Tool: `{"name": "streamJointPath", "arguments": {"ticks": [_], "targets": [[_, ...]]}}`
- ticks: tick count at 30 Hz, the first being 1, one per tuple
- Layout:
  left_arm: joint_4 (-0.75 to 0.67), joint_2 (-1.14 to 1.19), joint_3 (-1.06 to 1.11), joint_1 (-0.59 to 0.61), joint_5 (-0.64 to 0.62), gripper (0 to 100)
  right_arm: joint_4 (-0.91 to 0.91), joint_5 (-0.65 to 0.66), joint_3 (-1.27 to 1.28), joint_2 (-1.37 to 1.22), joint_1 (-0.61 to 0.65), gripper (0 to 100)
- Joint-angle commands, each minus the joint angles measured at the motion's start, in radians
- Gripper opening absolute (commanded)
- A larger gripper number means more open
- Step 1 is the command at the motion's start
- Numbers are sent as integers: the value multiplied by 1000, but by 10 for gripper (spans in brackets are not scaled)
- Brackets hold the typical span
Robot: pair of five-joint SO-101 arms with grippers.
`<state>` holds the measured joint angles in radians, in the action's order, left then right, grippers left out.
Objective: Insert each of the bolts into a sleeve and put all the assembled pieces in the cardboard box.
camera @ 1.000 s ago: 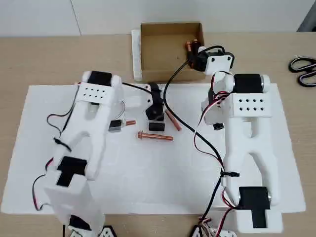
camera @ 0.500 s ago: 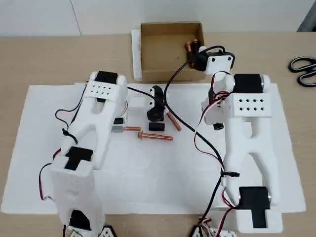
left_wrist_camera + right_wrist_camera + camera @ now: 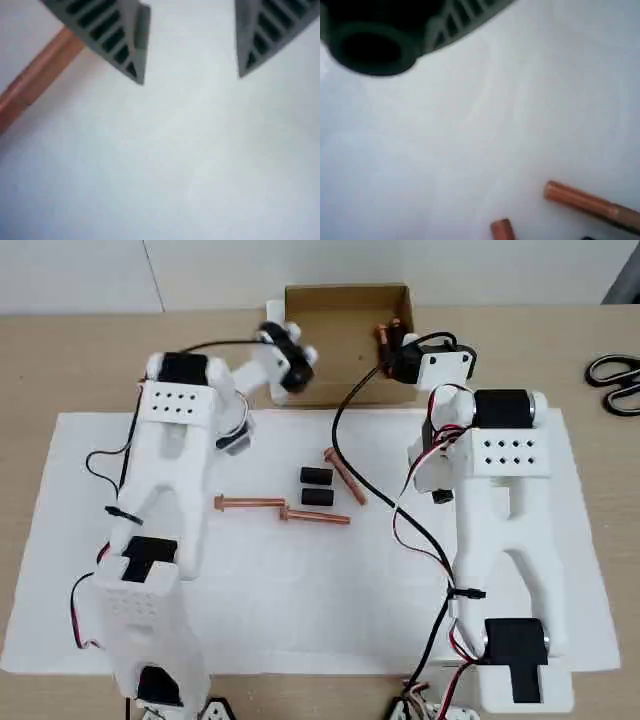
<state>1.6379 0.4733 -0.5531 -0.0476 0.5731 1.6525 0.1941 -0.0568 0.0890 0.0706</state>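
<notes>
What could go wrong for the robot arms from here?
One end effector hangs right at the left wall of the cardboard box; if it swings, it might bump the box and shift it. Three bolts lie loose on the white sheet beside two sleeves; being round, they could roll away if brushed. With just two sleeves lying there, one bolt may end up without a partner if the right gripper loses the third.

High cam: fixed overhead, facing down. Left wrist cam: close, white sheet (image 3: 175, 165) just beyond left claw (image 3: 190, 77); right cam similar. Sheet shared.
</notes>
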Motion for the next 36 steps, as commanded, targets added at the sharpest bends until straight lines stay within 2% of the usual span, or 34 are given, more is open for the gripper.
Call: {"name": "streamJointPath", "arguments": {"ticks": [1, 5, 9, 13, 19, 22, 32, 36], "targets": [[123, -6, -73, -3, -382, 105, -10, -12, -52, 44, -5, 17], [112, -9, -48, 9, -600, 2, -15, -12, -52, 47, -2, 17], [114, -2, -41, 6, -945, 45, -15, -12, -52, 48, -2, 17], [114, -6, 5, 2, -1198, 116, -15, -12, -52, 48, -2, 17], [114, 0, 245, -32, -1346, 219, -16, -29, -52, 47, -2, 17], [114, 0, 282, -41, -1455, 258, -18, -32, -52, 44, -2, 17], [109, 2, 289, -41, -1613, 256, -22, -32, -52, 44, -2, 17], [109, 3, 289, -40, -1646, 184, -21, -32, -52, 45, -2, 17]]}}
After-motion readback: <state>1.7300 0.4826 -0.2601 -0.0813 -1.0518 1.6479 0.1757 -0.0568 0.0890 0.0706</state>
